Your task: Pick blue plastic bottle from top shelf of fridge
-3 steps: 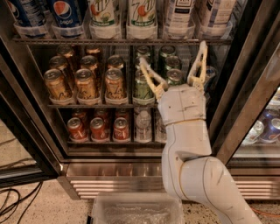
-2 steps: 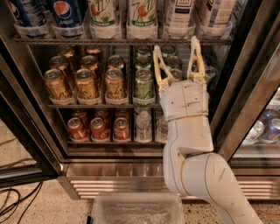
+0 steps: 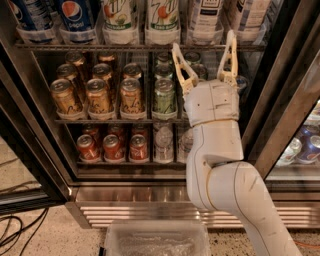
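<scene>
The clear plastic bottle with a white-and-dark label point(image 3: 207, 15) is standing upright in a cup on the thin wire top shelf point(image 3: 100, 46) of the glass-door fridge point(image 3: 150, 210), directly above the white gripper point(image 3: 203, 44), whose fingers point(image 3: 229, 55) are gaping wide, holding nothing.
</scene>
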Controlling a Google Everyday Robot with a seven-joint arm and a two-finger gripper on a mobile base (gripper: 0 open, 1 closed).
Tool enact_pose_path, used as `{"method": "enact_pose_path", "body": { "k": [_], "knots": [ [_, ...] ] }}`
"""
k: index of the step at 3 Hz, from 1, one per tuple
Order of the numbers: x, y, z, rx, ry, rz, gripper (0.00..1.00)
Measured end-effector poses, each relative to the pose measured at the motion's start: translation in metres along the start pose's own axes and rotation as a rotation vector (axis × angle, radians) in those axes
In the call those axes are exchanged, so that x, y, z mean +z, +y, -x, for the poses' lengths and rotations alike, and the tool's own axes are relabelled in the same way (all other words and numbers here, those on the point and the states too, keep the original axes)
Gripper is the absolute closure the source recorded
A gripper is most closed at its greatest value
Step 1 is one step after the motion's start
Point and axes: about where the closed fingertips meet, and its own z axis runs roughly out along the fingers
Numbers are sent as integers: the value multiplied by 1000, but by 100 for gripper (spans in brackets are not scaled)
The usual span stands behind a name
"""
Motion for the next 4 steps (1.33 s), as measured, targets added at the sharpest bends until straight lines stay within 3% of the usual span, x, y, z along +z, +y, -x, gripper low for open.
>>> {"method": "enact_pose_path", "body": {
  "k": [1,2,4],
  "knots": [
    [17,-2,-3,1,20,1,32],
    [33,-8,-3,-4,34,-7,41],
    [53,-18,1,-8,43,-24,36]
  ]
}}
